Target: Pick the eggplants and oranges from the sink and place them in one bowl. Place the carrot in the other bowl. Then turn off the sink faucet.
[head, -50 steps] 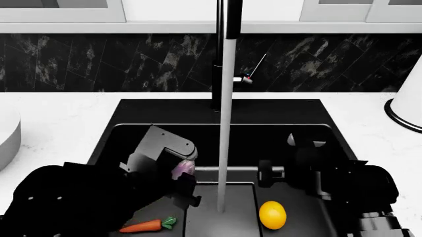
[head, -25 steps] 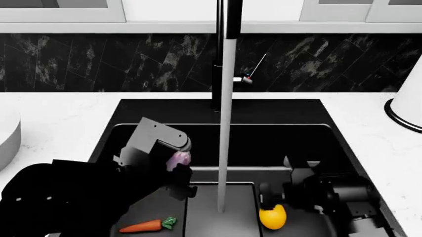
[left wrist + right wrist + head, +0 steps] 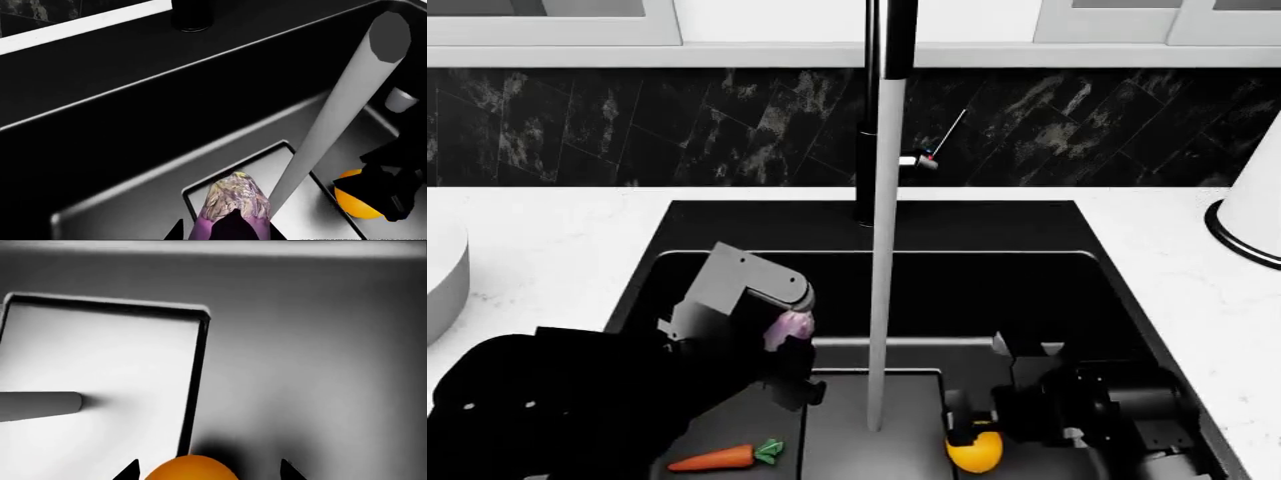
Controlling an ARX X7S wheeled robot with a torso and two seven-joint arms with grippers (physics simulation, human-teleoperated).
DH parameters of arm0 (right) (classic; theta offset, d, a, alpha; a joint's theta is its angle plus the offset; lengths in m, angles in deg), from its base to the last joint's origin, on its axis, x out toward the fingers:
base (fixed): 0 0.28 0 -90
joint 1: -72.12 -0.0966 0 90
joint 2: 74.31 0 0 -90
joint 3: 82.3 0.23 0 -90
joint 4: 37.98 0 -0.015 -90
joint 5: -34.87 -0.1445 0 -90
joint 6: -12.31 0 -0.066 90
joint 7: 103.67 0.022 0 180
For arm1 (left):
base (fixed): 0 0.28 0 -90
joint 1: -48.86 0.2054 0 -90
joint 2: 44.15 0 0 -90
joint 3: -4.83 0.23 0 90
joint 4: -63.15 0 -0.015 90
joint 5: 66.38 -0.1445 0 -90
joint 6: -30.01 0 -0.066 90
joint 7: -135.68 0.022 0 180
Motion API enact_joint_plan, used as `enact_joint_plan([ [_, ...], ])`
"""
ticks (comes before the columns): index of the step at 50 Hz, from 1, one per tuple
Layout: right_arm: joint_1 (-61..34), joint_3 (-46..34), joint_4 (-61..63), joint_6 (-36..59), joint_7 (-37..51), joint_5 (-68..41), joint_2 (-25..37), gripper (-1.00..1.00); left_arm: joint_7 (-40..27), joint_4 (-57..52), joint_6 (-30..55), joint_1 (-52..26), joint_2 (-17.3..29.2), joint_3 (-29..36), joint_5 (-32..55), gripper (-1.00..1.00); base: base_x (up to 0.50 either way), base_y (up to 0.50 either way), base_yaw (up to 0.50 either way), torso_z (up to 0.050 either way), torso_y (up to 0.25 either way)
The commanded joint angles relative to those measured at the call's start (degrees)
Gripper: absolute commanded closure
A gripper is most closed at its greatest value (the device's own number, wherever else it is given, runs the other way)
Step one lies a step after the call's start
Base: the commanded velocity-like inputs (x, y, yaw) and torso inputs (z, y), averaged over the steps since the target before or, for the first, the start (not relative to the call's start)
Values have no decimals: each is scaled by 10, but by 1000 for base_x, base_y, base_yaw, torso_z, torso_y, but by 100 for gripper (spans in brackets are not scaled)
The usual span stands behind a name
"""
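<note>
We are working at a white marbled countertop [image 3: 547, 240] backed by dark veined tiles, with the matte black sink [image 3: 647, 290] cut into it and a pale column of water [image 3: 881, 300] falling from the sink faucet [image 3: 888, 40] onto the recessed grey floor panel [image 3: 100, 370]. We are holding the eggplant [image 3: 787, 327] in the left gripper [image 3: 790, 345], the jaws closed around its lower body so that its glossy purple, pale-mottled tip [image 3: 235, 202] is projecting beyond them; it is being kept raised above the sink floor, just beside the water column, which we judge suits a lift toward a bowl. We are positioning the right gripper [image 3: 972, 430] directly over the orange [image 3: 974, 452], with its dark fingertips [image 3: 127, 471] standing apart on either side of the smooth round fruit [image 3: 190, 467]; the jaws are spread and we cannot tell whether they are touching it yet. The orange is resting on the sink floor just beyond the panel's raised edge. The carrot [image 3: 711, 458], tapered, bright orange and green-topped, is lying on the sink floor below the left gripper. A pale grey bowl rim [image 3: 443, 285] is showing well to the outer side of the left gripper, and a white vessel with a dark base [image 3: 1252, 215] is standing well beyond the right gripper. The faucet lever [image 3: 918, 160] is silver-tipped with a red mark.
</note>
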Motion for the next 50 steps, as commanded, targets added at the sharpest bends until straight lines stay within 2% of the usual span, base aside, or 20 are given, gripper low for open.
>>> enact_joint_plan([
  [1, 21, -9, 14, 15, -6, 3, 7, -100, -5, 4, -2, -3, -2, 2, 1, 100, 0, 0, 0, 0, 0],
  [6, 22, -7, 22, 8, -2, 4, 10, -100, -6, 7, -2, -6, -6, 3, 1, 100, 0, 0, -1, 0, 0],
  [7, 21, -4, 22, 7, 3, 5, 10, 100, -6, 7, -2, -6, -6, 4, 1, 100, 0, 0, 0, 0, 0],
  [23, 3, -8, 83, 30, 21, 2, 22, 100, -6, 12, -8, -8, -4, 2, -1, 100, 0, 0, 0, 0, 0],
  [24, 22, 32, 128, -10, 15, -18, 28, 100, -4, 12, -9, -9, -2, 1, -1, 100, 0, 0, 0, 0, 0],
  [26, 5, 15, 148, 25, 23, -17, 35, 100, -5, 13, -10, -9, -5, 2, -3, 100, 0, 0, 0, 0, 0],
  [33, -7, 26, 256, 54, 50, -29, 57, 100, -5, 19, -14, -17, -5, -1, -7, 100, 0, 0, 0, 0, 0],
  [34, -12, 25, 273, 61, 54, -30, 61, 100, 8, 14, -18, -20, -5, 4, -28, 100, 0, 0, 0, 0, 0],
  [36, -12, 33, 314, 49, 71, -24, 72, 100, 24, 12, -24, -21, -1, 5, -42, 100, 0, 0, 0, 0, 0],
  [37, -12, 3, 341, 31, 58, -10, 92, 100, 37, 8, -34, -16, 1, -3, -35, 100, 0, 0, 0, 0, 0],
  [38, -9, 5, 349, 25, 62, -8, 94, 100, 33, 8, -36, -14, 2, -8, -27, 100, 0, 0, 0, 0, 0],
  [42, 14, 74, 399, 7, 78, -36, 97, 100, 50, 11, -49, -19, 6, -11, -49, 100, 0, 0, 0, 0, 0],
  [45, 14, 74, 438, 6, 93, -25, 115, 100, 46, 13, -61, -19, 7, -20, -52, 100, 0, 0, 0, 0, 0],
  [46, 17, 103, 446, 11, 114, -29, 112, 100, 45, 11, -64, -22, 7, -24, -53, 100, 0, 0, 0, 0, 0],
  [47, 17, 86, 456, 3, 97, -27, 124, 100, 44, 12, -64, -26, 8, -27, -50, 100, 0, 0, 0, 0, 0],
  [50, 32, 134, 484, 3, 98, -57, 120, 100, 47, 5, -72, -32, 9, -34, -52, 100, 0, 0, 0, 0, 0],
])
